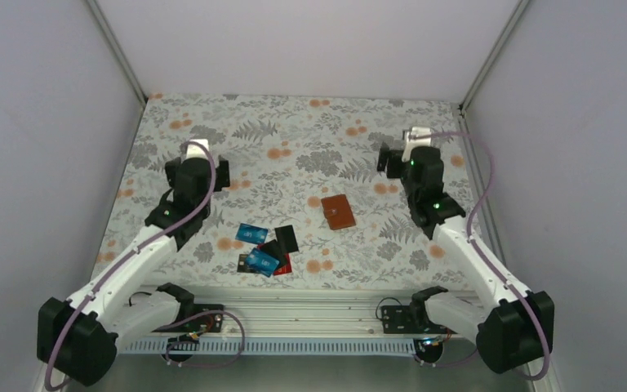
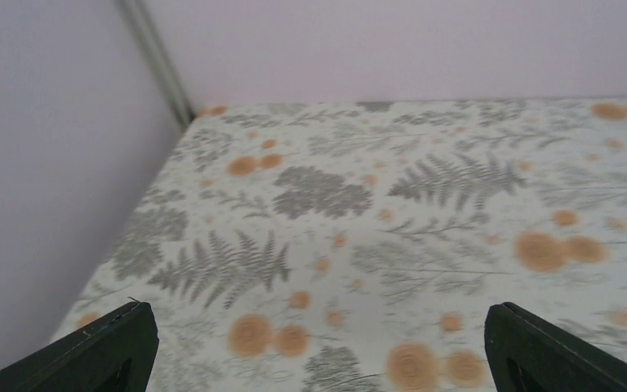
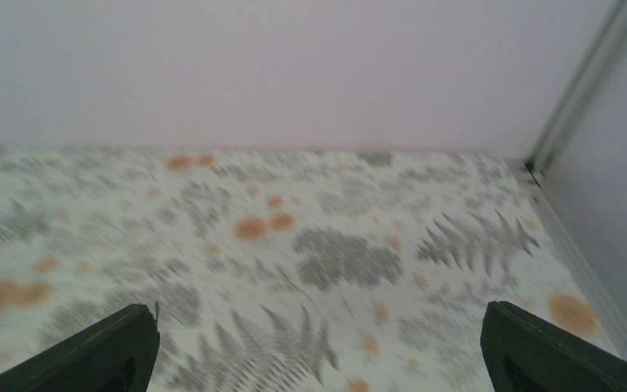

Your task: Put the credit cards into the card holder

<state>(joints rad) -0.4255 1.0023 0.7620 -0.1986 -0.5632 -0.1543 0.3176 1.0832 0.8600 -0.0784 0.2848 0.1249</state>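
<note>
Credit cards (image 1: pixel 260 262) lie in a loose, overlapping heap at the lower centre of the overhead view, blue, black and red, on the fern-patterned table (image 1: pixel 294 131). Just up and to the right, apart from the heap, the card holder (image 1: pixel 339 211) rests flat and looks folded shut. The left gripper (image 2: pixel 318 347) and right gripper (image 3: pixel 318 347) each stand spread wide with nothing between the fingers, at the upper left and upper right of the table, well apart from the cards. No card is stowed, so the task seems to be at its start. The next move likely calls for one arm to open or pin the holder while the other lifts a thin card by its edge.
</note>
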